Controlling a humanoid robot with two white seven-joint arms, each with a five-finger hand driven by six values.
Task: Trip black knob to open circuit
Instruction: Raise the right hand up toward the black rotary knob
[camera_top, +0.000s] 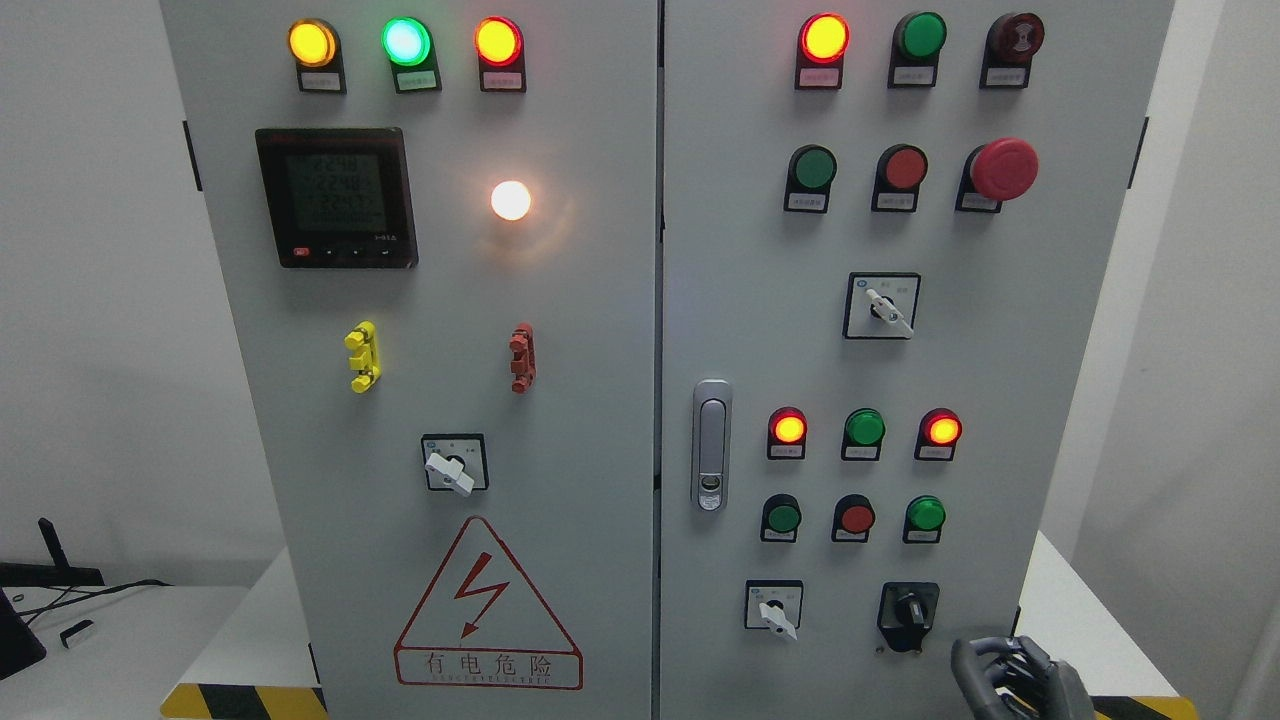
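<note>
White walls frame the grey control cabinet (560, 330) you face, with its two doors closed.

You find the black knob (908, 607) near the bottom right corner of the right door, on a black plate, just right of a white selector switch (775, 611). Your right robot hand (1012, 677) shows at the cabinet's lower right edge, just below and right of the knob and apart from it, its dark fingers (985, 665) curled in and holding nothing. Above the knob, along the same door, sit rows of red and green buttons and a red mushroom stop button (1003, 169) near the top right corner.
</note>
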